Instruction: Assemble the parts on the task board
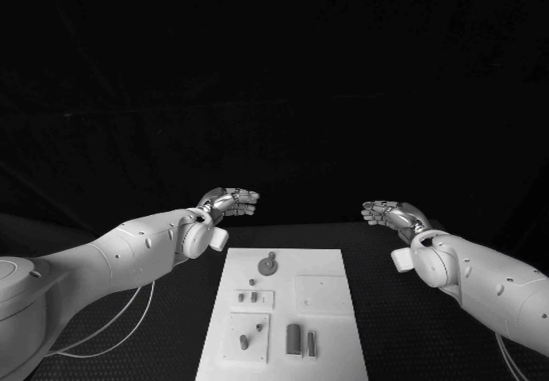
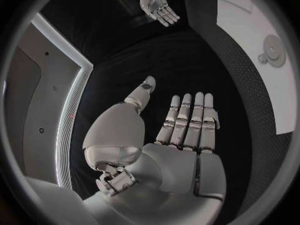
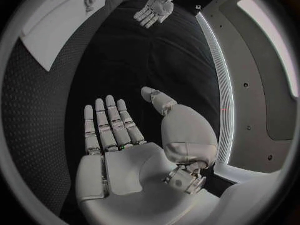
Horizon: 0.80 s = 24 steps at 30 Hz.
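I see both robot hands empty, fingers spread: left robot hand (image 1: 229, 202), right robot hand (image 1: 391, 213), beyond the task board (image 1: 332, 317) on the bench (image 1: 435, 349). Some parts (image 1: 294, 339) lie loose, others stand seated; progress is unclear.

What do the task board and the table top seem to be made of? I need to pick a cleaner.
The task board looks like smooth matte white plastic: a flat plate with crisp edges and raised square sections, though painted metal is possible. The table seems covered in a black mat, with a fine dotted weave showing in the wrist views.
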Motion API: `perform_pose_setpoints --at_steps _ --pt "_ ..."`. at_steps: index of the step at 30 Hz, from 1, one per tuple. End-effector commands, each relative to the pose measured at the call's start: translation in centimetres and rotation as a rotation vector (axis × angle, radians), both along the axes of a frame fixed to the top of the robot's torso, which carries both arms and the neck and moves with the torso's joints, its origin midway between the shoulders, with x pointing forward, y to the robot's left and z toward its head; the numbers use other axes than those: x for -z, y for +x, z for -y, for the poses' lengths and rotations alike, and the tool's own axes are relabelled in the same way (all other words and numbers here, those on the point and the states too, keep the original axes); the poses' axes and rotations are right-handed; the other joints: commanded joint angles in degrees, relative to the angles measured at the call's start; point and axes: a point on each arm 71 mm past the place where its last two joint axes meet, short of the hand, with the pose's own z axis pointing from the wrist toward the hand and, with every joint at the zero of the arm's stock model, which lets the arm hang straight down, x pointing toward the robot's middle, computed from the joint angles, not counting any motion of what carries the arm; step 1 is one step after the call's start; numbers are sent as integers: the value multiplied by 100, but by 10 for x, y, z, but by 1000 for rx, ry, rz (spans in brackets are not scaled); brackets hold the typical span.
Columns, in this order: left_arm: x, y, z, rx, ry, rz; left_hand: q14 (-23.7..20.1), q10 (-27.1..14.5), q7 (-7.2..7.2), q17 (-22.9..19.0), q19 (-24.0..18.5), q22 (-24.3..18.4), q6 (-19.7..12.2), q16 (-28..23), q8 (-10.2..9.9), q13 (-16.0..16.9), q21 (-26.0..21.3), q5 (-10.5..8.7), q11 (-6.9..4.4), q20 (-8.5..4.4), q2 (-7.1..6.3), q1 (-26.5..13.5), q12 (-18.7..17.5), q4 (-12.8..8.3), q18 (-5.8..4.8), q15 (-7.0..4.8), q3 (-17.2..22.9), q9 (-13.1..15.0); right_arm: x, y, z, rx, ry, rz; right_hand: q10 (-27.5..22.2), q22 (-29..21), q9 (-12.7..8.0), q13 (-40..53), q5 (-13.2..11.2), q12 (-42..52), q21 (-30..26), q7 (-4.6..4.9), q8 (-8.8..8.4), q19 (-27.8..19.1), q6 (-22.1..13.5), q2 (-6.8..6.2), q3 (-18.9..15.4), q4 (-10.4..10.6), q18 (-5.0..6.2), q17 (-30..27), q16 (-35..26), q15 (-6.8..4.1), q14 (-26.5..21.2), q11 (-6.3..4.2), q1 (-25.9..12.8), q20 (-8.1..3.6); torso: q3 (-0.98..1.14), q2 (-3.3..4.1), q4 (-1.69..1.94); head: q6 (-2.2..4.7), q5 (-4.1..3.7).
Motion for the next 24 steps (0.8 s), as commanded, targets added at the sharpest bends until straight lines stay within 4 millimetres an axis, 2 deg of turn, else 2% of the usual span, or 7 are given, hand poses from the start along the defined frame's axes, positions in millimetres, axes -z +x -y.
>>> perform_pose_setpoints --at_steps 1,2,3,4,5,20,24 --pt "0 -1 6 26 -40 22 -50 -48 -2 -10 -32 -9 -51 -26 -17 6 -9 -30 -13 3 50 -16 -26 0 -85 -9 -34 11 -2 0 -1 -13 38 15 -26 7 -10 -29 3 -18 -27 9 43 -51 -59 13 -47 6 -80 -14 -30 -3 -30 1 -49 -12 36 -27 -13 -7 15" --pt "1 -1 8 29 -42 20 -52 -49 -3 -11 -33 -11 -47 -26 -12 7 -7 -30 -14 3 58 -14 -28 0 -85 -10 -34 15 -3 -1 -1 -13 38 16 -24 9 -12 -36 3 -19 -30 10 46 -55 -60 15 -50 9 -81 -16 -29 -2 -28 1 -51 -11 32 -22 -6 -1 11" --pt "2 -1 2 5 -7 1 -4131 -5011 -674 -2860 -3808 -4583 -3959 -1237 -1658 -381 -384 -330 -745 -511 199 -5643 -419 1652 -85 -1045 -1940 -2124 -1 0 0 0 8 2 -4606 -1756 -3513 -1254 -2641 -576 -2439 -1040 -536 -1452 -3775 241 -3004 957 -437 -2915 -1497 -1072 -3312 -962 -4992 -1278 16 -11 -5 1 9" --pt "2 -1 3 5 -8 1 -4131 -5011 -674 -2860 -3808 -4583 -3959 -1237 -1658 -381 -384 -330 -745 -511 199 -5643 -419 1652 -85 -1045 -1940 -2124 -1 0 0 0 9 3 -4606 -1791 -3513 -1254 -2641 -576 -2439 -1040 -536 -1452 -3775 241 -3004 957 -437 -2915 -1497 -1072 -3312 -962 -4992 -1278 15 -12 -3 1 6" --pt "2 -1 3 4 -8 1 -4131 -5011 -674 -2860 -3808 -4583 -3959 -1237 -1658 -381 -384 -330 -745 -511 199 -5643 -419 1652 -85 -1045 -1940 -2124 -1 -1 0 1 10 4 -4606 -5852 -3513 -1254 -2641 -576 -2439 -1040 -536 -1452 -3775 241 -3004 957 -437 -2915 -1497 -1072 -3312 -962 -4992 -1278 12 -14 4 1 -3" --pt "8 -44 47 -88 -68 52 -4131 -5011 -674 -2860 -3808 -4583 -3959 -1237 -1658 -381 -384 -330 -745 -511 199 -5643 -419 1652 -85 -1045 -1940 -2124 -13 -35 -26 73 111 81 -4606 -5852 -3513 -1254 -2641 -576 -2439 -1040 -536 -1452 -3775 241 -3004 957 -437 -2915 -1497 -1072 -3312 -962 -4992 -1278 -238 -224 565 -5 -708" --pt "6 -62 60 -120 -84 66 -4131 -5011 -674 -2860 -3808 -4583 -3959 -1237 -1658 -381 -384 -330 -745 -511 199 -5643 -419 1652 -85 -1045 -1940 -2124 -16 -51 -34 100 140 91 -4606 -5852 -3513 -1254 -2641 -576 -2439 -1040 -536 -1452 -3775 241 -3004 957 -437 -2915 -1497 -1072 -3312 -962 -4992 -1278 -262 -244 620 -6 -777"
